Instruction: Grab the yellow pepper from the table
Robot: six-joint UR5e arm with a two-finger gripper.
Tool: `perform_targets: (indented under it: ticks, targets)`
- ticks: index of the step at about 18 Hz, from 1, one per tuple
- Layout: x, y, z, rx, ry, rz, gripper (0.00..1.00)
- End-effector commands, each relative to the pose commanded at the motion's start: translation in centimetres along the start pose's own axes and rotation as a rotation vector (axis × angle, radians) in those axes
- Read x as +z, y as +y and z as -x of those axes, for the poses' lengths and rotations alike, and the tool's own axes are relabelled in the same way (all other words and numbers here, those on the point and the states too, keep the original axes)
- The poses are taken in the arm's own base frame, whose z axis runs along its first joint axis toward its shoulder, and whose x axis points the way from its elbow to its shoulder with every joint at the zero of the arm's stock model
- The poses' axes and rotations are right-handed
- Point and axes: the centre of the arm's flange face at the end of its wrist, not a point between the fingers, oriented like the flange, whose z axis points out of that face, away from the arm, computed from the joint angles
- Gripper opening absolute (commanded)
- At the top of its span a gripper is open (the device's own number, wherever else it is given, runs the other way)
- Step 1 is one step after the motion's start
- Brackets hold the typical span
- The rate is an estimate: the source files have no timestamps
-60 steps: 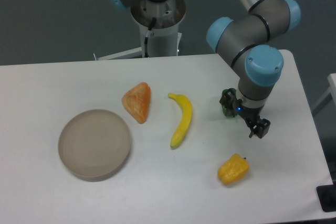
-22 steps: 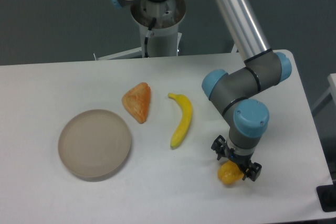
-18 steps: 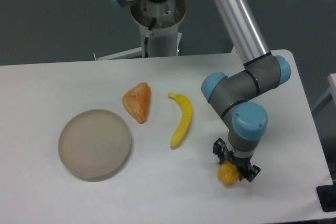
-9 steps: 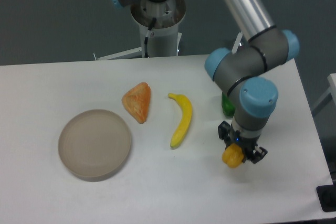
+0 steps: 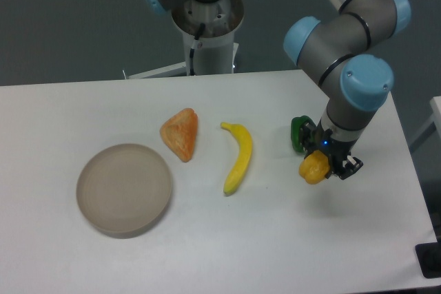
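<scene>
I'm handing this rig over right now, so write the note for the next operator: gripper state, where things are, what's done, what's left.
Gripper: shut on the small lumpy yellow-orange toy pepper, which hangs clear of the large white rounded-corner table, over its right side.
Untouched on the table: long curved yellow banana in the middle, orange triangular wedge to its left, round grey-beige plate further left. A green object shows behind the wrist; what it is I cannot tell.
Done: pepper grasped and lifted.
Left: hold the grip securely; nothing else to pick.
</scene>
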Motion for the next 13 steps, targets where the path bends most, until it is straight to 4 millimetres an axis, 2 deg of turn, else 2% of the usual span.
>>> perform_targets:
  ticks: [3,9,13]
  targets:
    - [0.77,-0.17,0.15,0.001,0.011,-0.005,0.06]
    - [0.69,-0.04,0.24,-0.02,0.011,-0.011,0.01]
    - [0.74,-0.83,0.11,-0.008,0.009,-0.011,0.0]
